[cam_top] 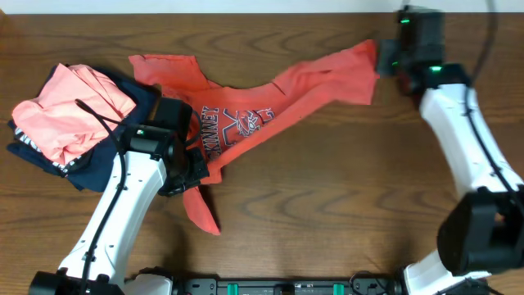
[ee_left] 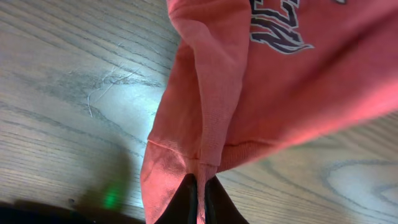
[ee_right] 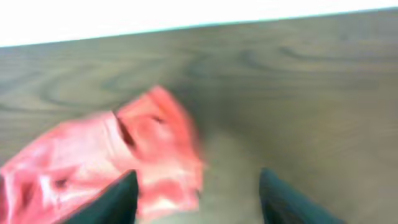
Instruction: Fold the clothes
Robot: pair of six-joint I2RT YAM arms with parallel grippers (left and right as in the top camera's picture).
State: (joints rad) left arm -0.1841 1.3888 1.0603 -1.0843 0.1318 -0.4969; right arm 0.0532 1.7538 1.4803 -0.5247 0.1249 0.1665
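The coral-red T-shirt point(cam_top: 270, 102) with navy-and-white lettering lies twisted and stretched across the table from upper left to upper right. My left gripper point(cam_top: 192, 172) is shut on a fold of its hem, the cloth pinched between the fingers in the left wrist view point(ee_left: 200, 199), where the T-shirt point(ee_left: 267, 81) hangs above the wood. My right gripper point(cam_top: 386, 59) is open at the shirt's far right end. In the right wrist view the gripper point(ee_right: 198, 196) has its fingers spread wide, with the shirt's edge point(ee_right: 124, 155) beside the left finger, not held.
A salmon-pink folded garment point(cam_top: 70, 111) lies on a dark navy folded garment point(cam_top: 98, 168) at the left. The table's far edge point(ee_right: 186, 28) runs just beyond the right gripper. Bare wood lies at front right.
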